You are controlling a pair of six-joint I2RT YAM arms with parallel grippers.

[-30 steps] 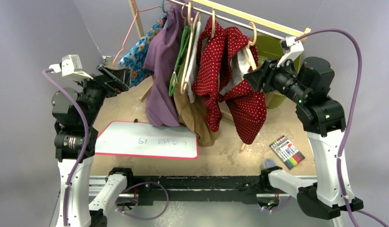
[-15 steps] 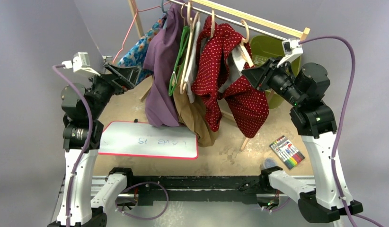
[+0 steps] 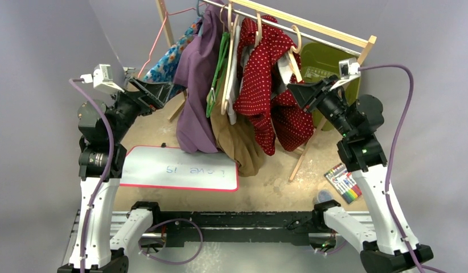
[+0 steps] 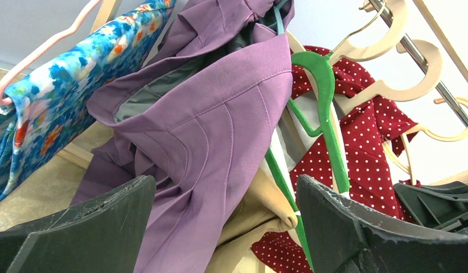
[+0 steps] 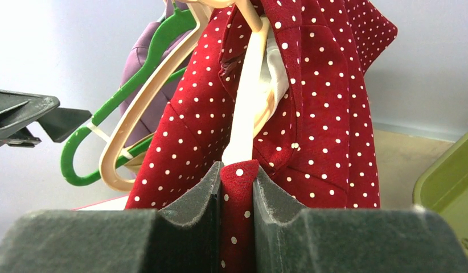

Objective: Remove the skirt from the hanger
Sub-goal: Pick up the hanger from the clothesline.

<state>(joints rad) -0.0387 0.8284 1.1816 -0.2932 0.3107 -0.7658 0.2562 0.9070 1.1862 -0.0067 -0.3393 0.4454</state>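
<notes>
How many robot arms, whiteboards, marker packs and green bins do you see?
White-and-black robot arms: 2, left and right
Red-edged white whiteboard: 1
Flat pack of coloured markers: 1
Lime-green plastic bin: 1
Total: 5

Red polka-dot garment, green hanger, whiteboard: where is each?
red polka-dot garment (image 5: 334, 114), right wrist view, on its broad hanging panel.
green hanger (image 4: 320, 79), left wrist view, on its upper shoulder.
whiteboard (image 3: 175, 168), top external view, on the middle of its writing surface.
</notes>
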